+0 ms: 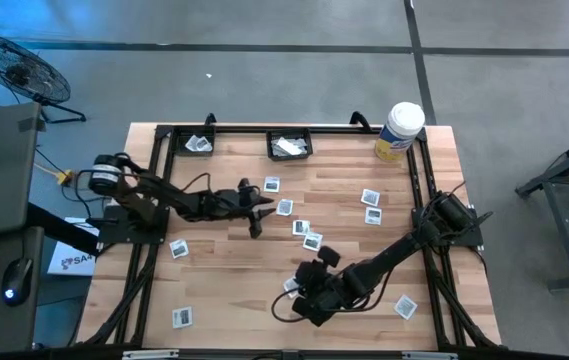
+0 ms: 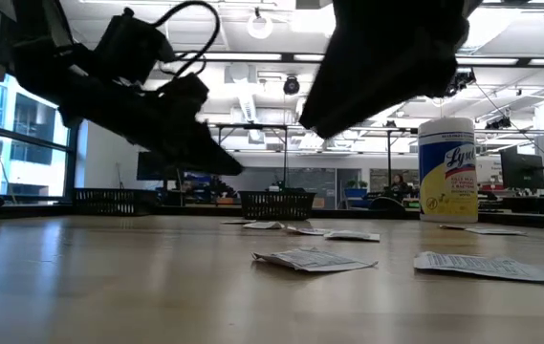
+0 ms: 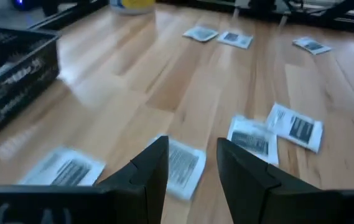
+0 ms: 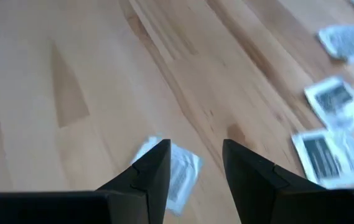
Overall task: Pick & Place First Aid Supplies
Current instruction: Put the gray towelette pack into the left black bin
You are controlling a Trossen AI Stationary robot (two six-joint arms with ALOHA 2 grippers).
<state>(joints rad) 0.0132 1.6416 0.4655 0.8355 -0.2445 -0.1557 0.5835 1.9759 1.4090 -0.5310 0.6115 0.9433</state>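
The first aid supplies are small white square packets with dark printed centres, lying flat and scattered over the wooden table (image 1: 224, 275). My left gripper (image 1: 257, 226) (image 3: 192, 155) hovers open above mid-table; one packet (image 3: 183, 165) lies on the wood below its fingers, and two more packets (image 3: 251, 137) (image 3: 296, 127) lie just beyond. My right gripper (image 1: 302, 300) (image 4: 195, 158) hangs open near the table's near edge, over a single packet (image 4: 177, 169) (image 1: 291, 285). In the low view both arms (image 2: 157, 105) (image 2: 386, 57) are clear of the tabletop.
Two black baskets (image 1: 290, 145) (image 1: 200, 143) sit at the far edge, each with white packets inside. A white tub with a yellow label (image 1: 399, 130) (image 2: 446, 170) stands at the far right corner. More packets lie at the right (image 1: 370, 197), near left (image 1: 183, 317) and near right (image 1: 405, 306).
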